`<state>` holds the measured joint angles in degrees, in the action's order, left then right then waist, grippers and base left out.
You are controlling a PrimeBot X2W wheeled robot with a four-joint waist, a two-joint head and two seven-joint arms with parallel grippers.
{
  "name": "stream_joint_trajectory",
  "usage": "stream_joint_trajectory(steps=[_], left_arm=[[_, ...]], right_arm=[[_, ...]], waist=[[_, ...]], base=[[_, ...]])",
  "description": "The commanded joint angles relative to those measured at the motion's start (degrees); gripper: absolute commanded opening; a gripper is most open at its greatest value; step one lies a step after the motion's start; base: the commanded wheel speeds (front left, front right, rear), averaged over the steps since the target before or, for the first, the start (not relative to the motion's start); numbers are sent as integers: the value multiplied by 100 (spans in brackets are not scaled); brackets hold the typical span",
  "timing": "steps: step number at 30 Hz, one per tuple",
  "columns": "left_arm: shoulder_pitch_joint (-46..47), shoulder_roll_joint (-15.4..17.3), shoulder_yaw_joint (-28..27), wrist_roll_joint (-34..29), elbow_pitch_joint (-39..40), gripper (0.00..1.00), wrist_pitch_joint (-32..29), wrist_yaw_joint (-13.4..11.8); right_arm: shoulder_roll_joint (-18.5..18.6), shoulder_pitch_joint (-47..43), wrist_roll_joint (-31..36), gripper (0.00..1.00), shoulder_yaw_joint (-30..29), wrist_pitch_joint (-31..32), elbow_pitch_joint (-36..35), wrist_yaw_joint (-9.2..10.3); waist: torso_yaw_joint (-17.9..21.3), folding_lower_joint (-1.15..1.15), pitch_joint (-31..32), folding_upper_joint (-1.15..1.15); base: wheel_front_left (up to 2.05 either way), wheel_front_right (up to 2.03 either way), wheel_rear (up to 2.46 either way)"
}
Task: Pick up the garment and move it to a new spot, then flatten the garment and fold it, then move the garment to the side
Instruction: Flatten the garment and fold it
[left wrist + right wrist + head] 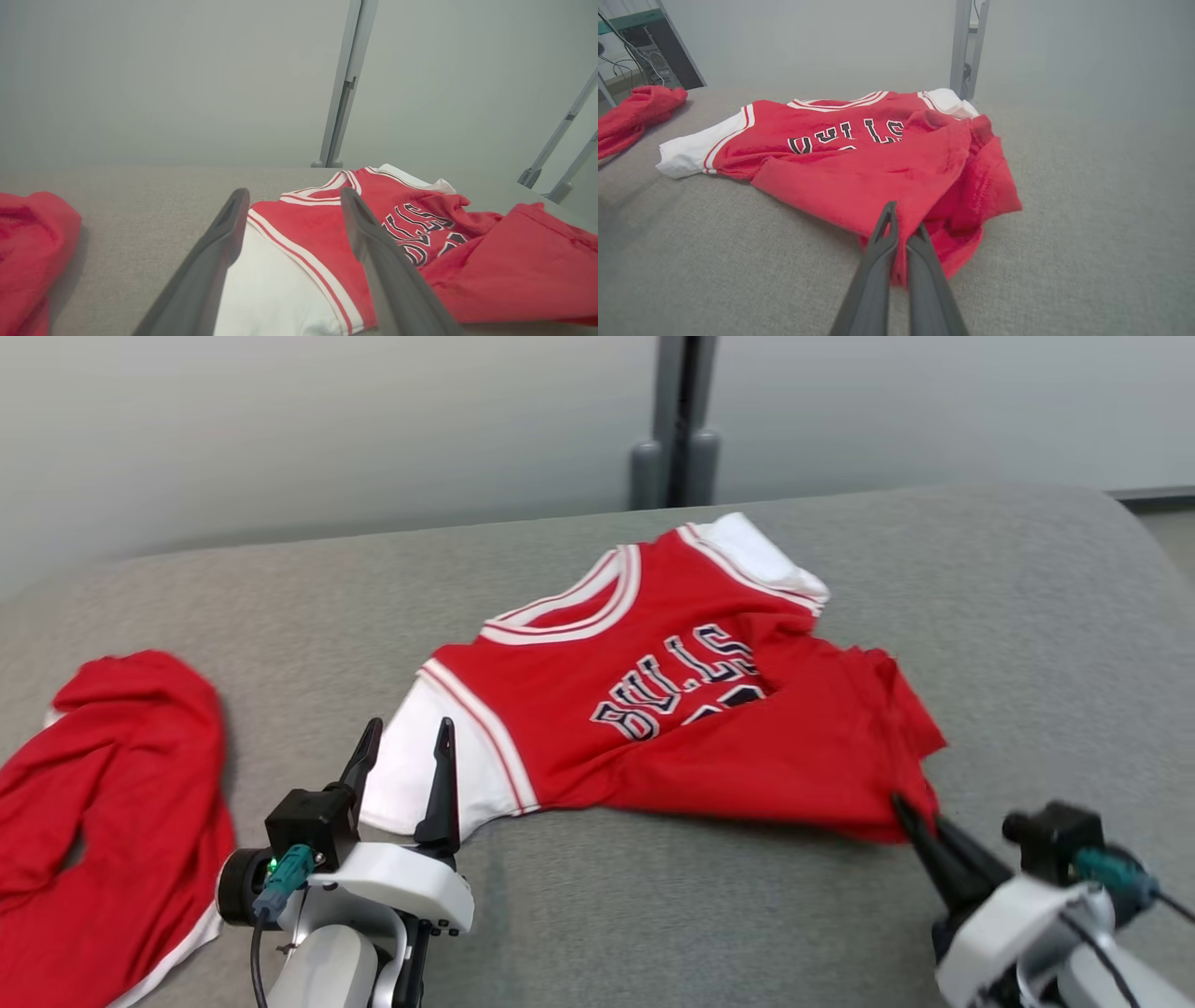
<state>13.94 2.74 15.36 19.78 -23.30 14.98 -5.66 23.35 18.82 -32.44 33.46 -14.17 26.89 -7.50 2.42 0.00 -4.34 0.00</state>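
Nearest, the left gripper (409, 730) is standing with fingers apart and holding nothing, its tips at the white sleeve of the red jersey (709, 709), while the right gripper (907, 810) is pinching the jersey's red hem. The jersey is lying rumpled, lettering up, midway across the grey padded surface (653, 915), with a second red garment (121, 784) lying well apart at the left. Farthest, a grey post (680, 420) is standing behind the surface.

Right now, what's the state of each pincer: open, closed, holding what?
Left pincer: open, holding nothing, by the white sleeve of the jersey.
Right pincer: closed on the jersey's red hem.
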Motion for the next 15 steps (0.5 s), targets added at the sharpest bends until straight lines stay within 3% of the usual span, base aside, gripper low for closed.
stream_joint_trajectory(steps=[1, 7, 14, 15], left_arm=[[-11, 27, -31, -18, 5, 100, 24, 13], [117, 29, -36, -53, -16, 100, 24, 53], [170, 30, 30, -38, -96, 100, 24, 90], [172, 29, 46, -26, -111, 100, 24, 96]], right_arm=[[101, -222, -88, 0, 50, 65, -188, 2], [537, -961, -704, 0, 467, 517, -1188, 2], [969, -1392, -1438, 0, 1024, 1282, -1898, 1], [1034, -1349, -1441, 23, 980, 1332, -1898, 1]], waist=[[299, 0, 5, 0], [578, 0, -71, 0], [580, 0, -78, 0], [554, 0, -75, 0]], base=[[0, 0, 0], [0, 0, 0], [0, 0, 0], [0, 0, 0]])
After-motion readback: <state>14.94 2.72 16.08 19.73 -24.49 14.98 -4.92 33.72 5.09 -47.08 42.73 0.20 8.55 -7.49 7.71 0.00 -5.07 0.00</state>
